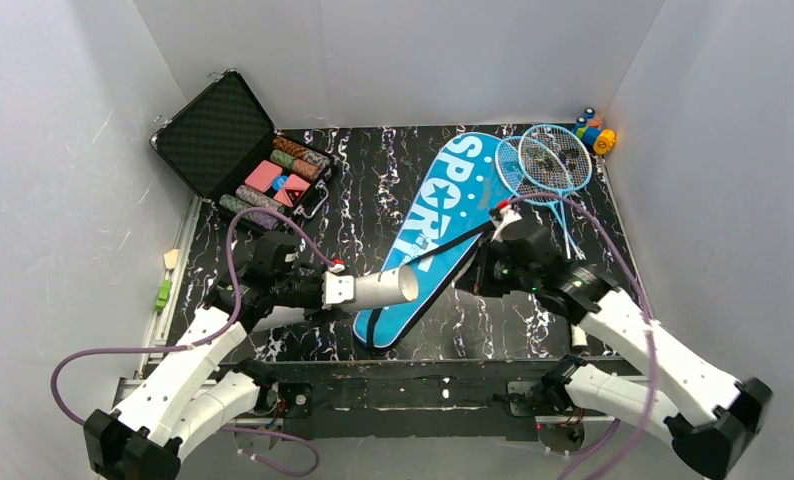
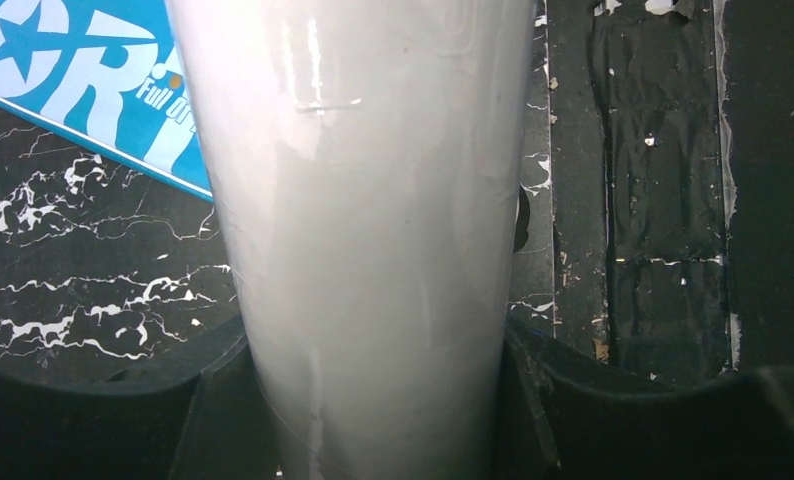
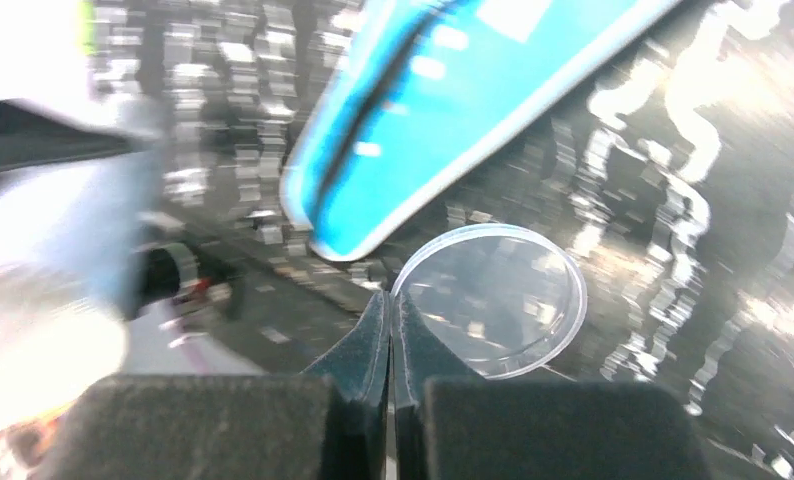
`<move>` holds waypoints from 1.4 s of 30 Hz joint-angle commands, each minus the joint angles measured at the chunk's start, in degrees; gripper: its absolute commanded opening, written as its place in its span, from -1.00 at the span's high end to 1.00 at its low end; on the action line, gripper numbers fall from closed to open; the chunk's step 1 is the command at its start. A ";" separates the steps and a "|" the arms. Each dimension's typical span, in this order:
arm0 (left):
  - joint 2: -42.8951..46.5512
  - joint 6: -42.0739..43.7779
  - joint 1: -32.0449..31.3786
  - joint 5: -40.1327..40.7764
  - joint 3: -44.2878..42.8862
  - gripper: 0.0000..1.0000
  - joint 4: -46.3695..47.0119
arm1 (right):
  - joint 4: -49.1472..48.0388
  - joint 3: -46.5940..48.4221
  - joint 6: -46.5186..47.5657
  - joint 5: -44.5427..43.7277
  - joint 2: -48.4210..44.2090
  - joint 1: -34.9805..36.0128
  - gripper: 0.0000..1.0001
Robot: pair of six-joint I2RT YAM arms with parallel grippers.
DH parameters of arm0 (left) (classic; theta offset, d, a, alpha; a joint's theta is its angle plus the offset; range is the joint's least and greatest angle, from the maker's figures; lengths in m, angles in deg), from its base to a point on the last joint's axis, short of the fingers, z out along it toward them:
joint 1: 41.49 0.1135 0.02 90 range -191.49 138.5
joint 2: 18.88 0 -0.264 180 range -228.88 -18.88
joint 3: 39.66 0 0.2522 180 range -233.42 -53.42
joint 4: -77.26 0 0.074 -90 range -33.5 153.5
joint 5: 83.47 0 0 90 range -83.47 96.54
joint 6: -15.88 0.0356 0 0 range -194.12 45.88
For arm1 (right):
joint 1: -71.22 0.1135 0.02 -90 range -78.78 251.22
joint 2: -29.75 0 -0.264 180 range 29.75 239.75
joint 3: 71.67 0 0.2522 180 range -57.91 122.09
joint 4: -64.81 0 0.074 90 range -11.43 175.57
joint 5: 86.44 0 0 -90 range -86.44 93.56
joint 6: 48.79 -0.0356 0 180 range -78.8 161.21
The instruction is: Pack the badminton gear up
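Observation:
My left gripper (image 1: 335,289) is shut on the long white tube (image 1: 378,288). It holds the tube tilted, with its open end pointing right over the lower part of the blue SPORT bag (image 1: 443,215). The tube (image 2: 373,200) fills the left wrist view between my fingers (image 2: 208,400). My right gripper (image 3: 390,300) is shut on the rim of a clear round lid (image 3: 493,300). It hangs just right of the bag (image 3: 453,90), near the black strap (image 1: 453,245). Two blue rackets (image 1: 543,160) lie at the back right. No shuttlecock shows.
An open black case of coloured chips (image 1: 243,150) stands at the back left. A small orange-and-blue toy (image 1: 595,130) sits in the back right corner. Small green and wooden pieces (image 1: 165,280) lie on the table's left edge. White walls close in three sides.

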 commanded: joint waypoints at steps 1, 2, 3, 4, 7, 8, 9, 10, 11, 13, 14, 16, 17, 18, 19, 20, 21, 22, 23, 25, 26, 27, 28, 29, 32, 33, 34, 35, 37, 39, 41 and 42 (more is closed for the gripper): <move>1.47 0.00 -0.22 -2.03 0.48 1.00 1.13 | -4.21 7.82 4.45 17.35 -6.10 0.28 0.97; 1.41 -0.01 -0.22 -2.14 0.50 1.00 1.28 | -5.70 8.40 4.41 19.99 -7.17 0.27 0.97; 1.51 -0.08 -0.22 -2.23 0.54 1.00 1.40 | -6.72 9.06 4.30 21.96 -8.00 0.27 0.97; 1.36 -0.15 -0.22 -2.32 0.55 1.00 1.49 | -8.46 9.15 4.12 25.17 -8.66 0.28 0.97; 1.36 -0.25 -0.22 -2.62 0.52 1.00 1.65 | -18.92 5.52 1.21 33.09 -11.33 0.28 0.97; 1.38 -0.24 -0.22 -2.71 0.48 1.00 1.69 | -21.45 4.37 0.26 33.72 -12.11 0.28 0.97; 1.32 -0.26 -0.22 -2.77 0.42 1.00 1.69 | -22.71 3.90 -0.09 34.22 -12.21 0.28 0.97; 1.41 -0.25 -0.22 -2.74 0.37 1.00 1.69 | -23.04 4.05 -0.07 34.74 -11.92 0.28 0.97; 1.45 -0.31 -0.22 -2.68 0.28 1.00 1.67 | -23.00 4.52 -0.02 35.37 -11.43 0.28 0.97; 1.47 -0.35 -0.22 -2.63 0.33 1.00 1.69 | -24.67 4.78 -0.58 37.19 -10.53 0.28 0.97; 1.47 -0.35 -0.21 -2.63 0.30 1.00 1.69 | -26.06 4.56 -1.07 37.81 -10.22 0.28 0.97; 1.31 -0.41 -0.22 -2.91 0.20 1.00 1.76 | -28.67 4.11 -1.66 38.53 -9.61 0.28 0.97; 1.37 -0.40 -0.22 -2.98 0.25 1.00 1.79 | -29.87 3.99 -1.98 39.16 -9.10 0.28 0.97; 1.32 -0.37 -0.21 -3.03 0.24 1.00 1.86 | -30.67 3.98 -2.24 39.52 -8.40 0.28 0.97; 1.38 -0.36 -0.22 -3.11 0.15 1.00 1.85 | -31.11 4.02 -2.43 39.90 -7.67 0.28 0.97; 1.28 -0.35 -0.22 -3.08 0.18 1.00 1.87 | -31.66 3.99 -2.56 40.11 -6.94 0.28 0.97; 1.27 -0.40 -0.22 -3.09 0.05 1.00 1.87 | -32.58 3.68 -2.98 40.46 -6.29 0.28 0.97; 1.24 -0.43 -0.22 -3.08 -0.03 1.00 1.87 | -34.03 3.20 -3.45 40.85 -5.73 0.28 0.97; 1.20 -0.38 -0.22 -3.07 -0.07 1.00 1.85 | -34.98 2.87 -3.85 41.03 -5.16 0.33 0.97; 1.28 -0.41 -0.22 -3.07 -0.10 1.00 1.87 | -37.20 2.22 -4.30 41.27 -4.23 0.37 0.97; 1.34 -0.37 -0.22 -3.00 -0.08 1.00 1.86 | -37.63 2.08 -4.36 41.40 -3.83 0.33 0.97; 1.38 -0.38 -0.22 -2.92 -0.07 1.00 1.95 | -37.75 1.98 -4.26 41.28 -3.55 0.32 0.97; 1.46 -0.30 -0.24 -2.82 0.05 1.00 1.91 | -37.87 1.95 -4.10 41.16 -3.28 0.37 0.97; 1.51 -0.30 -0.22 -2.81 0.06 1.00 1.94 | -38.20 1.81 -4.06 41.20 -3.03 0.37 0.97; 1.55 -0.42 -0.22 -2.97 0.14 1.00 2.13 | -39.99 1.78 -4.83 42.05 -1.50 0.37 0.97; 1.54 -0.40 -0.22 -3.03 0.13 1.00 2.16 | -40.49 1.70 -5.11 42.28 -1.12 0.49 0.97; 1.58 -0.44 -0.19 -2.99 0.02 1.00 2.21 | -40.87 1.55 -5.18 42.28 -0.83 0.60 0.97; 1.56 -0.47 -0.22 -2.94 -0.01 1.00 2.22 | -41.26 1.46 -5.30 42.30 -0.56 0.71 0.97; 1.58 -0.52 -0.22 -2.90 -0.06 1.00 2.18 | -41.99 1.41 -5.63 42.59 -0.02 0.78 0.97; 1.64 -0.47 -0.22 -2.89 -0.06 1.00 2.20 | -42.26 1.25 -5.75 42.84 0.46 1.00 0.97; 1.72 -0.57 -0.22 -2.92 -0.04 1.00 2.14 | -42.33 0.96 -5.77 42.88 0.58 1.20 0.97; 1.73 -0.63 -0.22 -2.96 -0.08 1.00 2.20 | -42.33 0.68 -5.76 42.95 0.51 1.24 0.97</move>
